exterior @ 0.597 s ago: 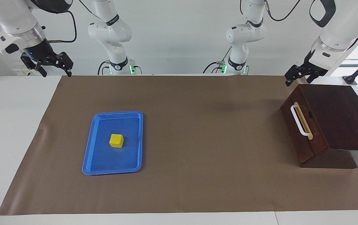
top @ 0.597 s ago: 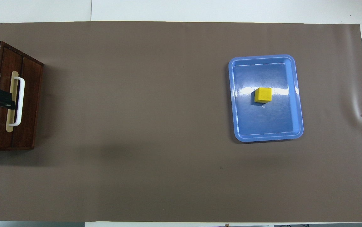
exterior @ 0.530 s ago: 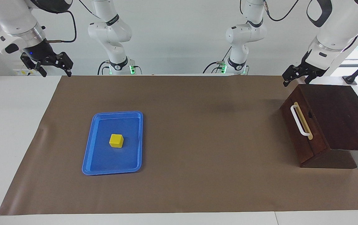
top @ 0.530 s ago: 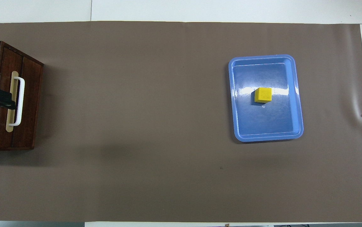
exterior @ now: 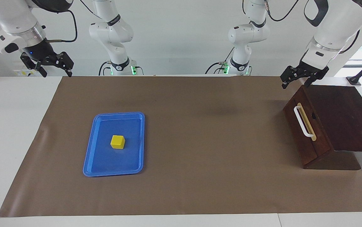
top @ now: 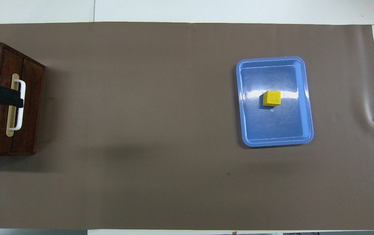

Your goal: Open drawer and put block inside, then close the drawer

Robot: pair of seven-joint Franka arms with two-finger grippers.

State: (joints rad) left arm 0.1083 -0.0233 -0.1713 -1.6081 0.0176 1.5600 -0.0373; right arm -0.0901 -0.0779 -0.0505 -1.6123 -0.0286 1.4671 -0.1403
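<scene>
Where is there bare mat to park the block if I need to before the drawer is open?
The brown mat lies bare between the blue tray holding the block and the drawer front. Bare strips also border the tray. Space is tight only at the cabinet, under the open left gripper. The open right gripper waits off the mat.

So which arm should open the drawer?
Left. The left gripper hangs open over the cabinet, close to the shut drawer; the right gripper waits at the tray's end.

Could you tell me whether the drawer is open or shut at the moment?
Shut: the drawer front sits flush with its cabinet, no pale interior showing.
</scene>
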